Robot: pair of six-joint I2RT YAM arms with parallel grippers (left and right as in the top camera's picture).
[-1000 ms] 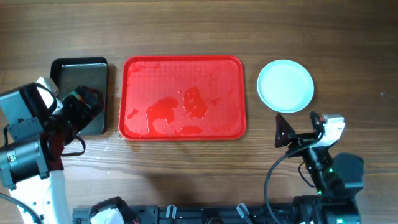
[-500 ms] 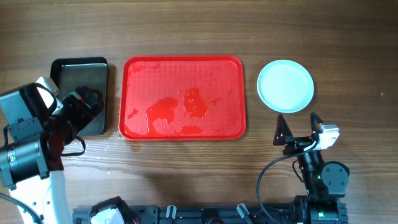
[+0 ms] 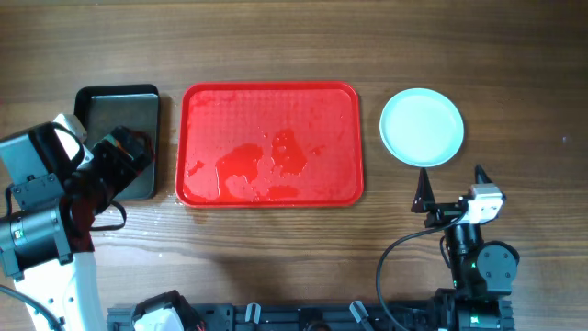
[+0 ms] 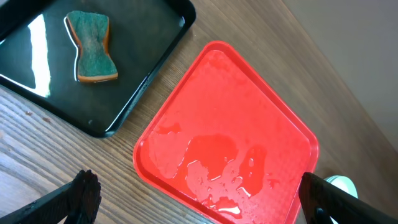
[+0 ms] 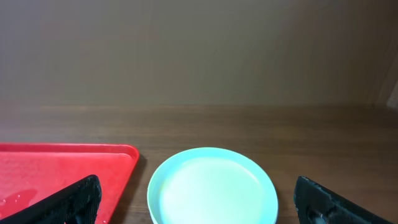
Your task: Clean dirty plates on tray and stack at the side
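Note:
The red tray (image 3: 271, 144) lies mid-table, wet and holding no plates; it also shows in the left wrist view (image 4: 230, 130) and the right wrist view (image 5: 62, 168). The pale mint plates (image 3: 422, 127) sit as a stack on the table right of the tray, also in the right wrist view (image 5: 212, 188); how many are stacked I cannot tell. My right gripper (image 3: 452, 188) is open and empty, just in front of the plates, its jaws wide apart (image 5: 205, 208). My left gripper (image 3: 124, 156) is open and empty over the black tray, jaws wide (image 4: 199, 205).
A glossy black tray (image 3: 118, 138) stands left of the red tray, with a green and orange sponge (image 4: 92, 55) lying in it. Bare wooden table (image 3: 276, 46) surrounds everything.
My right gripper has come down a little, shifted slightly right and turned to face the plates squarely. The left arm, trays and plates have not moved.

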